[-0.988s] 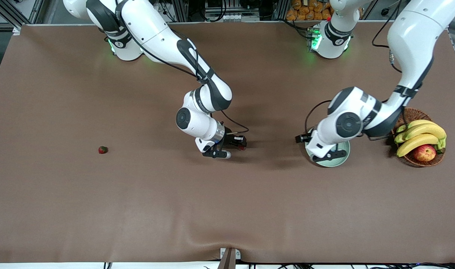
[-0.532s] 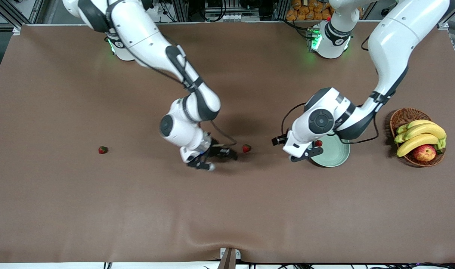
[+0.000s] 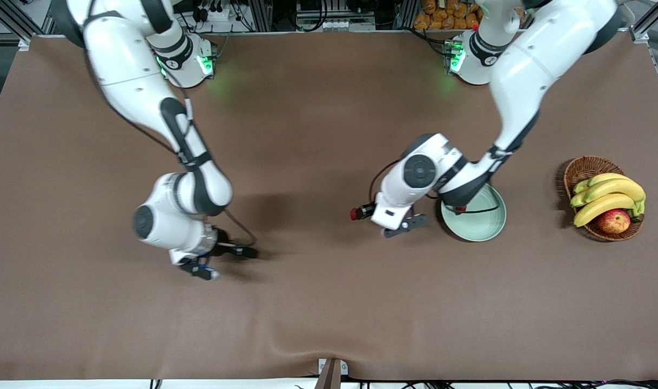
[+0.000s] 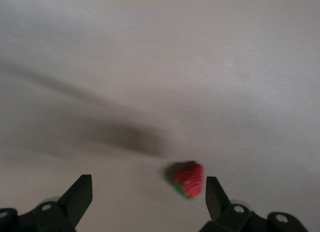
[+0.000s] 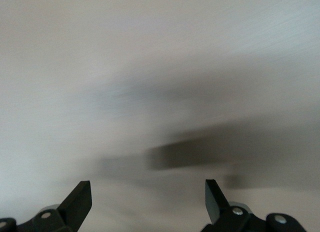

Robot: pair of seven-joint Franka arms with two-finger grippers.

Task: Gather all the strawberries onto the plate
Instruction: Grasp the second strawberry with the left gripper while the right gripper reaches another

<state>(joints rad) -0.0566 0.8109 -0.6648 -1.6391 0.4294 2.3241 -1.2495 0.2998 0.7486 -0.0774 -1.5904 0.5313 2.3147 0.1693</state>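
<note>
Bare brown bench [image 3: 318, 302] between the two arms and along the camera edge, left tool [image 4: 145, 197] spread wide with one strawberry [image 4: 189, 180] just inside a finger, plate [image 3: 483, 227] partly under left arm, basket [image 3: 588, 167] at the left arm's end

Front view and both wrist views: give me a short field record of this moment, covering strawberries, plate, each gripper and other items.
strawberries in view: two strawberries, one on the plate and one lying on the table beside the plate, toward the right arm's end
plate: partly covered by the left arm; one berry on the part that shows
left gripper: open, over the strawberry on the table, not gripping it
right gripper: open, empty, over the table toward the right arm's end
other: wicker basket holding bananas and an apple
</note>
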